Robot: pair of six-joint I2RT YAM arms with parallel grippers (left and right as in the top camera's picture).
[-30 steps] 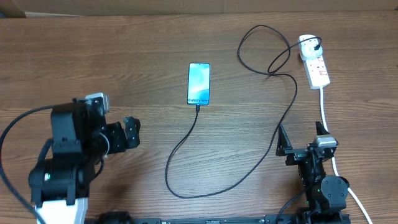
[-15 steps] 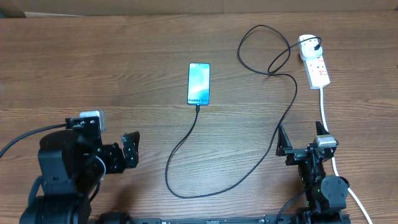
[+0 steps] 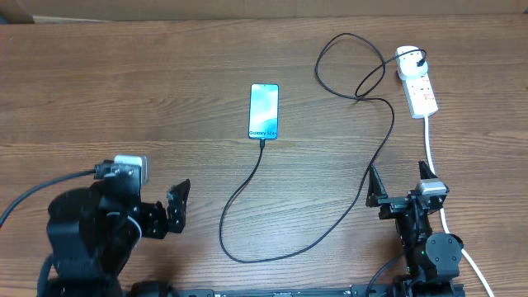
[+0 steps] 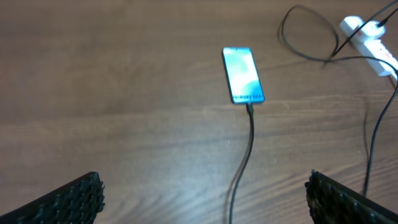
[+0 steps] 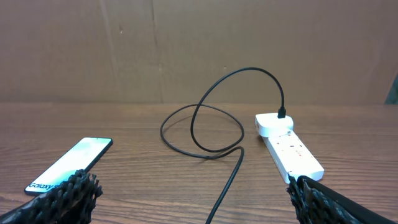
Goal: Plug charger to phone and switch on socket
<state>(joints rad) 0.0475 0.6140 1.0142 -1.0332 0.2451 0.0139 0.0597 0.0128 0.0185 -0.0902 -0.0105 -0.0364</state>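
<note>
**Phone wired up, both arms hanging back at the near edge**

The phone (image 3: 264,111) lies flat around the middle of the table (image 3: 124,74), screen lit blue, its lettered end towards me. The charger (image 4: 252,127) is seated in that near end. From there the black cable runs down the table, swings round in a wide bend near the front edge, climbs away to the right and coils in a loose loop at the far right. It ends in a white block at the far end of the socket (image 3: 421,89). The socket lies far right, its thick white cord (image 3: 430,136) trailing towards the near edge. I cannot tell how its switch stands.

The left pincer (image 3: 176,206) hovers near left, well apart from the phone, jaws spread wide and holding nothing. The right pincer (image 3: 399,183) sits near right, also wide and empty. The black cable passes just beside one of its fingers and the white cord beside the other; whether either touches, I cannot tell
</note>
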